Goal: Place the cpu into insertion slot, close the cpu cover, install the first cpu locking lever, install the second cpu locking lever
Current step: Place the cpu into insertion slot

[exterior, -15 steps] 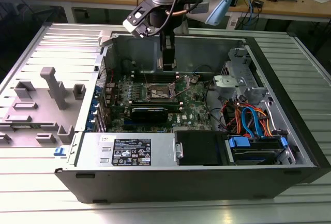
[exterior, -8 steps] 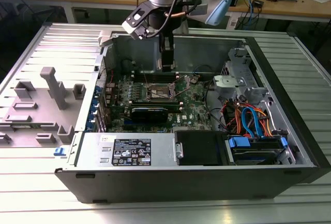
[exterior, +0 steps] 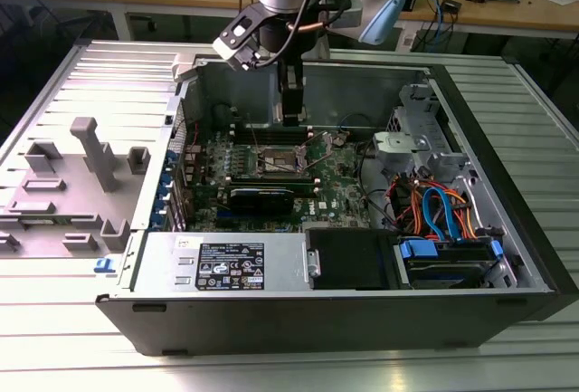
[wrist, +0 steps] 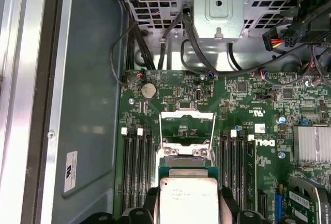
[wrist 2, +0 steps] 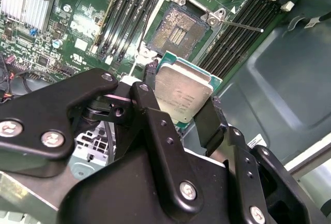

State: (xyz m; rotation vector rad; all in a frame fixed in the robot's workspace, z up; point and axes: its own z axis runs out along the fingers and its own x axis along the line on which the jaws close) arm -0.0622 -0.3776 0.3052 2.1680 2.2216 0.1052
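**Cpu** (wrist 2: 184, 90), held in the tool above the open slot. It is a small flat square with a dull metal top on a green rim. In both wrist views it hangs clear of the slot (wrist 2: 178, 30) and is not yet seated.

**Tool** (wrist 2: 182, 87): the black fingers (wrist 2: 208, 123) are drawn in narrow and clamp the cpu by two opposite edges, leaving its metal top bare. In the exterior view the tool (exterior: 291, 113) hangs inside the case, over the board's mid-part.

**Handling (judged).** The cpu looks light, stiff and thin. Its smooth top would give little purchase, so the edges are the right place to hold it, as here. The underside contacts and the slot's dark pin field are probably fragile. A tilted or skewed descent could damage them, so the chip should come down flat and square to the rim.

**Slot.** Silvery rim, dark centre, set between two banks of memory slots (wrist 2: 129, 12) on the board (exterior: 344, 195).

**Cover** (wrist: 187, 114): swung up on its hinge in the first wrist view, with the board showing through its window.

**Lever** (wrist 2: 243, 26): one thin rod juts free from a slot corner, unlatched.

**Surroundings.** The case (exterior: 362, 306) lies open on a slatted worktop (exterior: 54, 356), well in from its edges.
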